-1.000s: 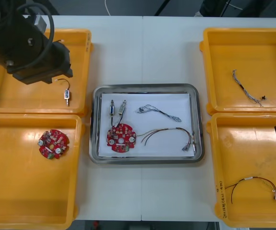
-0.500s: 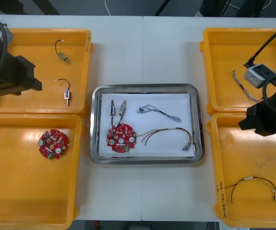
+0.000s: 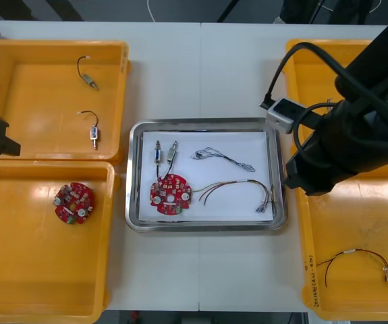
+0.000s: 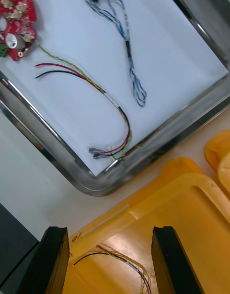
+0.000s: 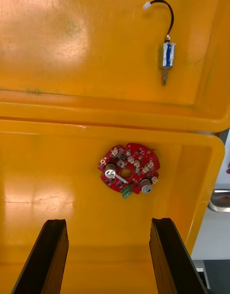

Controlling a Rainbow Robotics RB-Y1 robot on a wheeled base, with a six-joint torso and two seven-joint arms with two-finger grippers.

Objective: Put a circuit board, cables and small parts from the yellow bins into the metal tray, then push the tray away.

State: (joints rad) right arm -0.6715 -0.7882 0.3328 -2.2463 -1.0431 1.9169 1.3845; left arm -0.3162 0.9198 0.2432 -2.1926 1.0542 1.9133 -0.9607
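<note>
Front view: on the tabletop [image 3: 200, 74], between four yellow bins [image 3: 122, 101], the metal tray [image 3: 133, 177] holds one circuit board [image 3: 170, 195], two small metal parts [image 3: 158, 152], one blue and white cable [image 3: 224, 158] and one red and yellow cable [image 3: 237, 183]. I'd judge the push comes next, best made square against the near rim so the tray slides without turning. Right wrist view: the right hand [image 4: 109, 260] is open and empty above the near right bin [image 4: 158, 193], just beside the tray's corner. Left wrist view: the left hand [image 5: 108, 255] hangs open well to the left of one spare board [image 5: 128, 168].

Bright overhead light throws pale glare on a yellow bin [image 5: 72, 49].
</note>
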